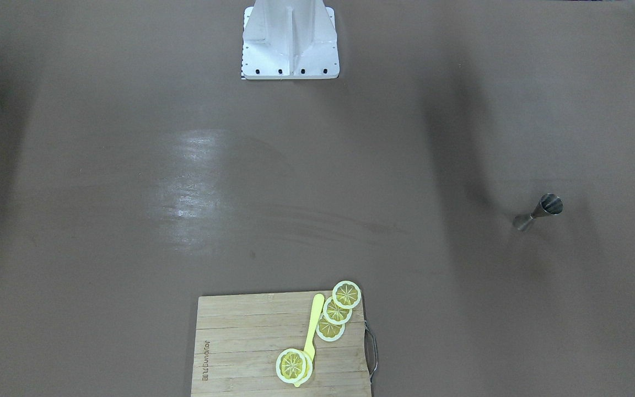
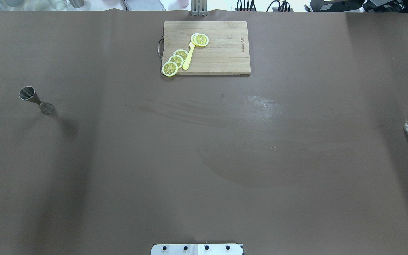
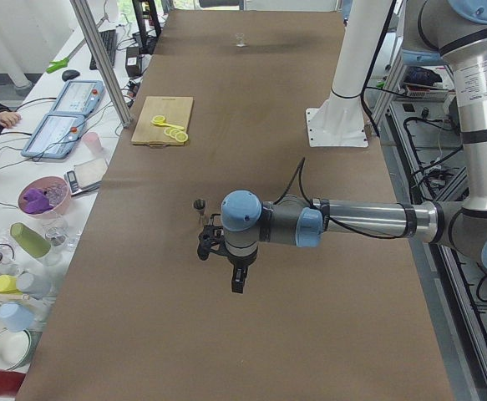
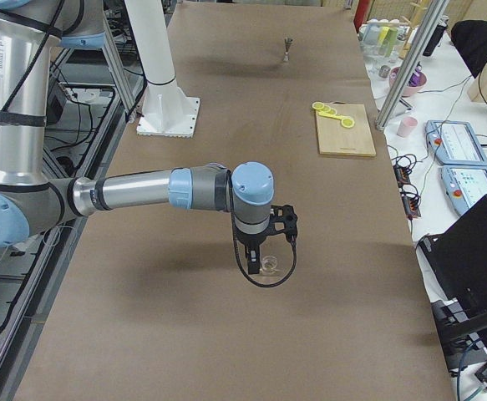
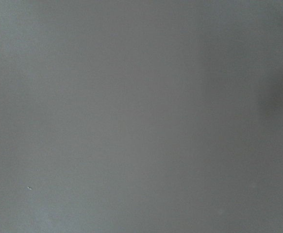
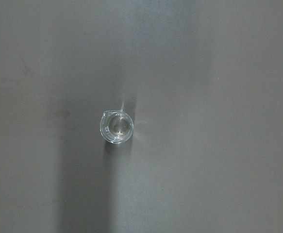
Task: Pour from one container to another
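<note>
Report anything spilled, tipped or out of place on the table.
No spill shows; the jigger and small glass stand upright. Only one lemon slice hangs over the corner of the cutting board.

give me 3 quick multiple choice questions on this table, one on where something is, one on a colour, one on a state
1. Where is the metal jigger?
A. on the cutting board
B. on the table, on the robot's left side
C. in the right gripper

2. What colour is the utensil lying on the cutting board?
A. yellow
B. red
C. black

3. How does the small clear glass sit?
A. on its side
B. upside down on the board
C. upright on the table, mouth up

Answers:
1. B, since the overhead view shows it alone at the left, well away from the board.
2. A, since it is the same yellow as the lemon slices beside it.
3. C, since the right wrist view looks straight down into its open round mouth.
</note>
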Controlling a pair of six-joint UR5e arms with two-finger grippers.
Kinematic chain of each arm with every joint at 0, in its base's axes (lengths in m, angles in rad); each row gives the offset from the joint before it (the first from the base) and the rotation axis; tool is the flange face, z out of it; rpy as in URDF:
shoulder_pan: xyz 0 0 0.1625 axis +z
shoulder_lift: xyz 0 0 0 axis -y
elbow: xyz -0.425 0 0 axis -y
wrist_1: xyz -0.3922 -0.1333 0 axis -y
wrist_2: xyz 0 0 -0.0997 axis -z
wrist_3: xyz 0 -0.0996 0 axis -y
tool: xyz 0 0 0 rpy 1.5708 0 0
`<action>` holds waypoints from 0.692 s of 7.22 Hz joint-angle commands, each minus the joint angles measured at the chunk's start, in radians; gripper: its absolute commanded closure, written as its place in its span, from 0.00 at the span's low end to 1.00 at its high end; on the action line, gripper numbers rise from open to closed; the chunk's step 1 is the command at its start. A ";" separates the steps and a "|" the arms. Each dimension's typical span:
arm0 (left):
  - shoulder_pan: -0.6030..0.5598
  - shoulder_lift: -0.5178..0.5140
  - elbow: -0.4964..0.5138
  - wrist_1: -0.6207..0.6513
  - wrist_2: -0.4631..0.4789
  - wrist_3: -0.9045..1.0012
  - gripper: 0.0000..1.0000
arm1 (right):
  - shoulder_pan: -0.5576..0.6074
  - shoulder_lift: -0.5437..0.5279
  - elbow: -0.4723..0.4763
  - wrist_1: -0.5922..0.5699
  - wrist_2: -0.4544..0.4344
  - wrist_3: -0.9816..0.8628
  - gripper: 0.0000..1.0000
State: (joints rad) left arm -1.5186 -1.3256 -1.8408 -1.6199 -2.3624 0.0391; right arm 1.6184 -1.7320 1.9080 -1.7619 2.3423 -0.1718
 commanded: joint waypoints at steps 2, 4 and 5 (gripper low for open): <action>0.002 -0.001 0.009 -0.005 -0.009 -0.002 0.02 | 0.000 0.000 0.000 0.001 0.002 0.000 0.00; 0.003 -0.003 0.009 -0.003 -0.009 -0.002 0.02 | 0.000 0.000 -0.001 0.001 0.002 0.000 0.00; 0.005 -0.012 0.009 -0.003 -0.012 -0.002 0.02 | 0.000 0.000 -0.001 0.001 0.000 0.000 0.00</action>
State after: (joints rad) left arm -1.5154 -1.3302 -1.8321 -1.6235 -2.3719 0.0369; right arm 1.6183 -1.7319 1.9074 -1.7610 2.3437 -0.1718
